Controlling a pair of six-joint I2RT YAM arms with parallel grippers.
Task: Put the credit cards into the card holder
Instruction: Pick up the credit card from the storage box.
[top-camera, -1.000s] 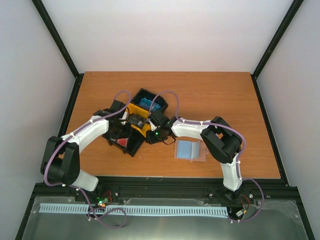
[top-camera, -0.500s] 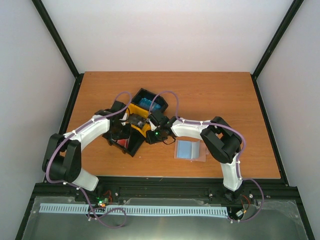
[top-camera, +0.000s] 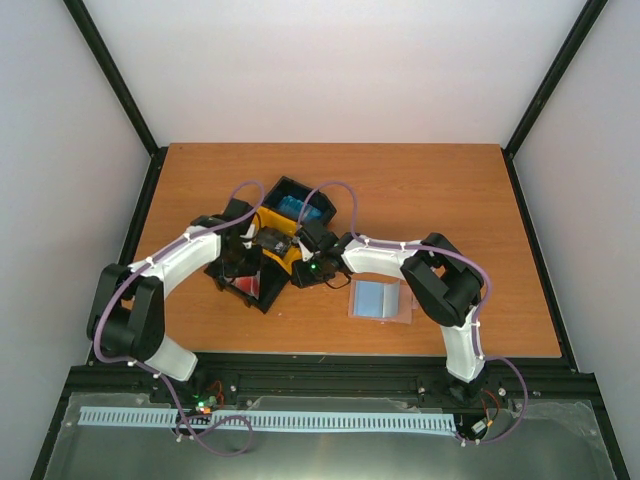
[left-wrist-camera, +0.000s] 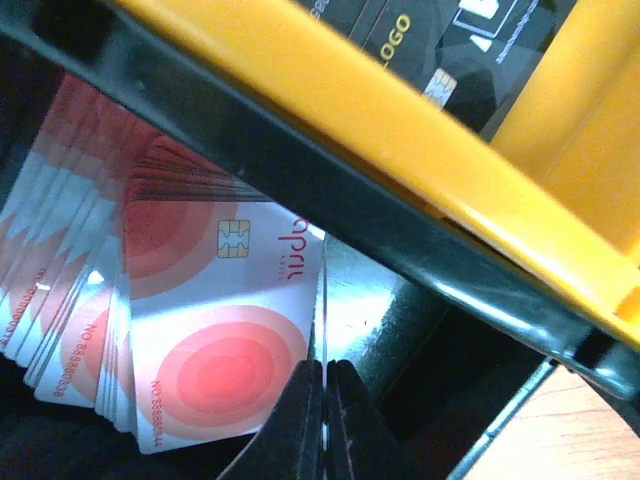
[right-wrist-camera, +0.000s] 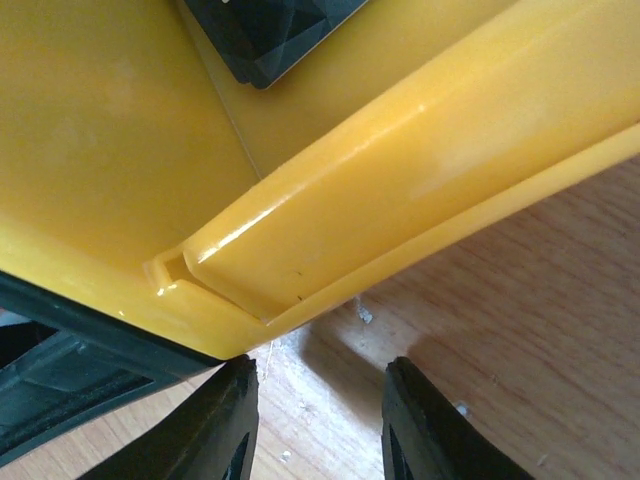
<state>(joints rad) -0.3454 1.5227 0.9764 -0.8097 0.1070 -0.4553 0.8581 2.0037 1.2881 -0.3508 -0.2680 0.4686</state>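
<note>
Red card (left-wrist-camera: 215, 340) lengthwise toward left tool (left-wrist-camera: 323, 372)

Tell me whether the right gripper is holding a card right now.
No, the right gripper is open, with only the bare wooden table showing between its fingers, just outside the yellow bin.

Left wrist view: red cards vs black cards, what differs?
Colour: the red cards are pale with red circles; the black cards are dark with gold LOGO print.
Place: the red cards lie in the black bin, the black cards in the yellow bin beyond it.
View: the red cards show as a fanned stack, the black cards only partly, behind the yellow rim.
Both carry a chip.
</note>
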